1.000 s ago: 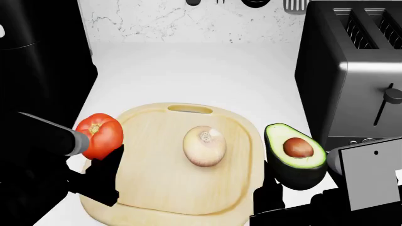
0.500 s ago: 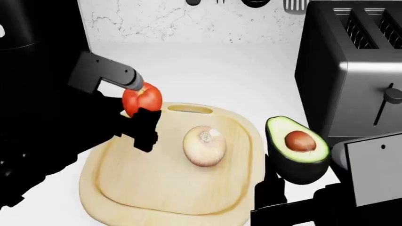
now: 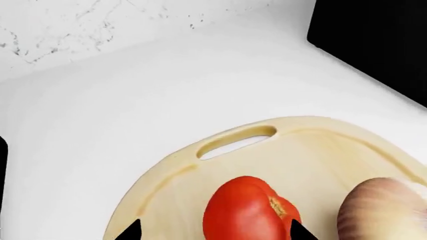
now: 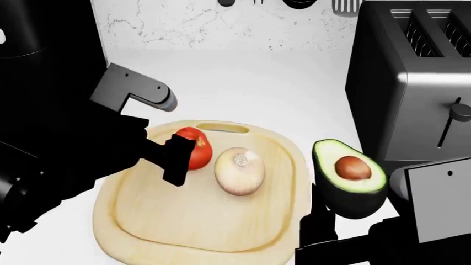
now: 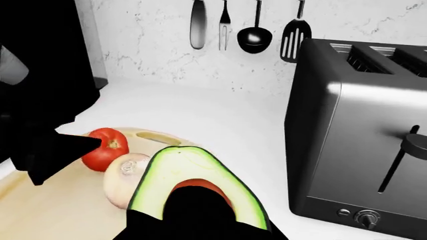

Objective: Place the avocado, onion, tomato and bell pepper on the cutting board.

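1. Two vegetables sit over the cutting board (image 4: 206,221): the tomato (image 4: 196,148) near the slot-handle end, and the onion (image 4: 239,170) just beside it toward the middle.
2. In the left wrist view the tomato (image 3: 250,210) shows between two dark fingertips, with the onion (image 3: 383,210) close alongside and the board (image 3: 320,150) beneath.
3. The left gripper (image 4: 180,157) has its fingers on either side of the tomato, open around it; whether the tomato touches the board I cannot tell.
4. The avocado (image 4: 350,176) is off the board, just past its right edge, cut face and brown pit facing up.
5. The right gripper (image 4: 324,218) grips the avocado from below; in the right wrist view its dark fingers (image 5: 200,210) cover the lower part of the avocado (image 5: 193,175).
6. From that same view the tomato (image 5: 105,148) and onion (image 5: 127,180) lie side by side on the board (image 5: 40,205).
7. The bell pepper is not seen in any view.
8. The white tabletop (image 4: 243,88) carries the board, with a black and silver toaster (image 4: 416,83) at the right and kitchen utensils (image 5: 253,27) hanging on the marbled wall behind.
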Controlling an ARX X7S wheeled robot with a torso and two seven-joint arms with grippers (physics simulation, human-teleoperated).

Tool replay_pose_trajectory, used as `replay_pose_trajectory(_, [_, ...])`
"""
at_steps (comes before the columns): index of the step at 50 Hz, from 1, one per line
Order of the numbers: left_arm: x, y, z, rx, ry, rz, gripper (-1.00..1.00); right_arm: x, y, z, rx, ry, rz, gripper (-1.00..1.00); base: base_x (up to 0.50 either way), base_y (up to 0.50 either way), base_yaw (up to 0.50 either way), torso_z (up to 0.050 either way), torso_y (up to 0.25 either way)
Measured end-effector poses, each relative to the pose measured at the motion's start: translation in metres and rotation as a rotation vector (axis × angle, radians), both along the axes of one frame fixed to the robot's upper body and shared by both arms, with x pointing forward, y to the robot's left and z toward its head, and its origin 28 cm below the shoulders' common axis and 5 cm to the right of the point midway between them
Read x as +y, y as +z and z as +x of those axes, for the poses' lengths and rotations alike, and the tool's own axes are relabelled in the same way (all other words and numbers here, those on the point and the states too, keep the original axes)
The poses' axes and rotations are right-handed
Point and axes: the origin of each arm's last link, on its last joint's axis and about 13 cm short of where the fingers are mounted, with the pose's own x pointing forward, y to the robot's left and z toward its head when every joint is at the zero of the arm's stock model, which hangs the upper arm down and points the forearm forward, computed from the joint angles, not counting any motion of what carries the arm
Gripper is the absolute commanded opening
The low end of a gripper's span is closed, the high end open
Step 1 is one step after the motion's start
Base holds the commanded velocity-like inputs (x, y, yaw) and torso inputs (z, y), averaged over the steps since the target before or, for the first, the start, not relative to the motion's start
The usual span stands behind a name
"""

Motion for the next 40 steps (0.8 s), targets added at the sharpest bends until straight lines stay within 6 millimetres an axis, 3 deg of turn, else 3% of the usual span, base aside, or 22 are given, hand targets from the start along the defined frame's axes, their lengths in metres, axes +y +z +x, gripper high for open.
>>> replay_pose_trajectory(9, [0.007,0.013,-0.018,-0.071,0.037,-0.02,1.0,0.008,0.002,0.007,0.046,0.074,-0.02,-1.0,0.0,0.0,0.0,0.001,0.0])
replay_pose_trajectory(25, [0.033,0.043,-0.066,-0.224,0.17,-0.092,1.0,0.036,0.01,0.037,0.209,0.308,-0.101,-1.0,0.0,0.0,0.0,0.0,0.001])
replay_pose_trajectory(40, [0.041,0.047,-0.081,-0.272,0.206,-0.112,1.0,0.057,0.009,0.047,0.323,0.441,-0.163,-1.0,0.0,0.0,0.0,0.0,0.0])
